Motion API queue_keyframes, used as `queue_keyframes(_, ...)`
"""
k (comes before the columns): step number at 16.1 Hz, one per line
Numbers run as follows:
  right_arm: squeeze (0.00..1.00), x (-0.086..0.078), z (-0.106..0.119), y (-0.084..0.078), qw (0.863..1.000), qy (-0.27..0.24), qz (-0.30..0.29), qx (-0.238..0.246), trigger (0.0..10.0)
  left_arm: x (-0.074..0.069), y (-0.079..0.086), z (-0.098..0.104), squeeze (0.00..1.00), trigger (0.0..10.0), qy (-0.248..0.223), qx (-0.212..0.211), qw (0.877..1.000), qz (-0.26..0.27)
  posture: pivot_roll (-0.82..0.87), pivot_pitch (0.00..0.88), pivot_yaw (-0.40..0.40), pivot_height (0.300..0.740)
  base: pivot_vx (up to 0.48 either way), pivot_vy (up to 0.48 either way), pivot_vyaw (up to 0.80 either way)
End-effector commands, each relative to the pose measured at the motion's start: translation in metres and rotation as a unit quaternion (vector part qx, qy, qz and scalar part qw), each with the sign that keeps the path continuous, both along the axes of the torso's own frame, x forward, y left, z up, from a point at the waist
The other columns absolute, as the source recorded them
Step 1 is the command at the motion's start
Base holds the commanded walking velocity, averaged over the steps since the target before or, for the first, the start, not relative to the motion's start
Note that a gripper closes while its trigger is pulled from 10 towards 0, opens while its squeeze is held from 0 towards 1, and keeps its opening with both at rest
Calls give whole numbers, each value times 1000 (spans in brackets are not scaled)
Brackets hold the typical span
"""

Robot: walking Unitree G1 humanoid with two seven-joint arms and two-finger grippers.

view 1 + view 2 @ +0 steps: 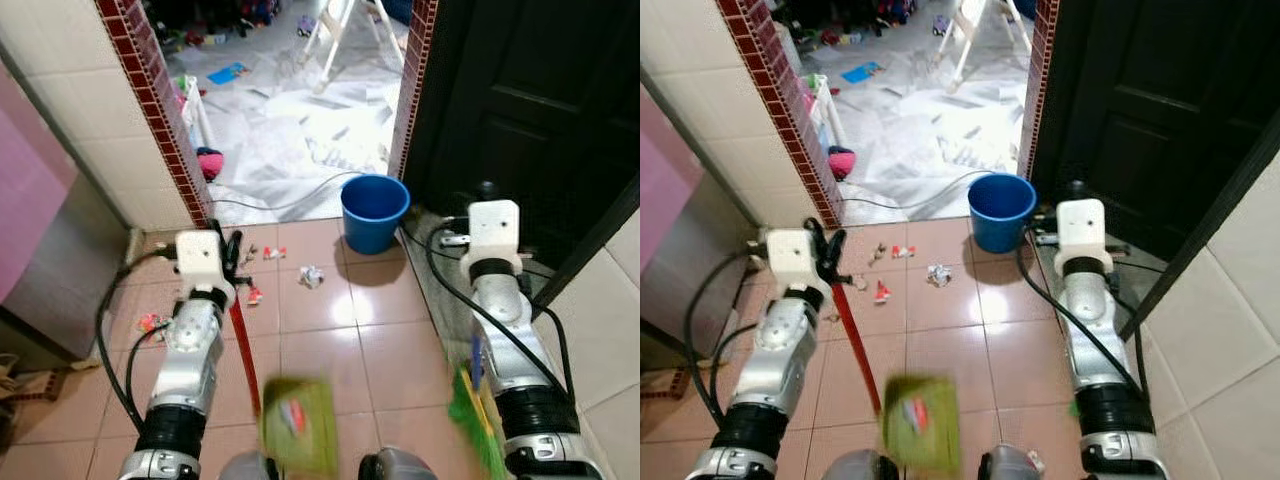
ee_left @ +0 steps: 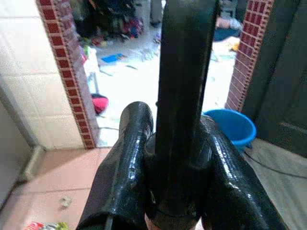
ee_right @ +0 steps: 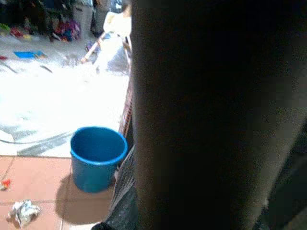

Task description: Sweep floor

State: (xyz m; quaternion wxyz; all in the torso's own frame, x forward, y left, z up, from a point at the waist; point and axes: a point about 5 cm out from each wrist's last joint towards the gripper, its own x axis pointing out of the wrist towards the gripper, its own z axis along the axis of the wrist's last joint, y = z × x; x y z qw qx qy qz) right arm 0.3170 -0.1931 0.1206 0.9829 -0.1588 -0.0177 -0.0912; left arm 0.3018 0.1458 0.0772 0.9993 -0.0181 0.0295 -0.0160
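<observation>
Left gripper (image 1: 224, 250): fingers (image 2: 125, 167) pressed together around a dark handle (image 2: 184, 86), one finger on each side, the shaft standing up between them. From my head the handle reads as a red stick (image 1: 244, 360) slanting from the gripper back toward my body; its lower end is blurred where it meets a green dustpan (image 1: 300, 422) with a scrap of red and white litter on it. I cannot tell whether stick and pan are one piece.

Right gripper (image 1: 478, 200): raised beside the dark door (image 1: 530, 110); a dark upright shaft (image 3: 211, 115) stands close before my right wrist camera. I cannot tell whether its fingers are spread or pinched. A green broom head (image 1: 472, 410) shows low beside my right forearm.

Floor (image 1: 330, 330): reddish tiles, glossy.

Litter on floor: crumpled white paper (image 1: 311, 276), just before the bucket; small red and white scraps (image 1: 273, 253) near the left gripper; a colourful wrapper (image 1: 150, 322) left of my left arm.

Bucket (image 1: 374, 212): blue, upright, at the doorway threshold by the brick post (image 1: 412, 80).

Beyond doorway: pale floor, strewn items, white stand legs (image 1: 345, 30).
</observation>
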Motion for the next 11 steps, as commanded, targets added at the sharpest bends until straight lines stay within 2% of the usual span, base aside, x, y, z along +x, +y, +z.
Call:
queue_keyframes(1,0,1,0,3,1000,9,3,3,10000,5,-3,10,0,10000,-28,1,1000,-6,-93,0,67,740,0,0,0)
queue_keyframes(11,0,-1,-10,0,999,51,-8,5,10000,3,-9,5,0,10000,-19,-11,1000,-14,-105,0,63,740,0,0,0)
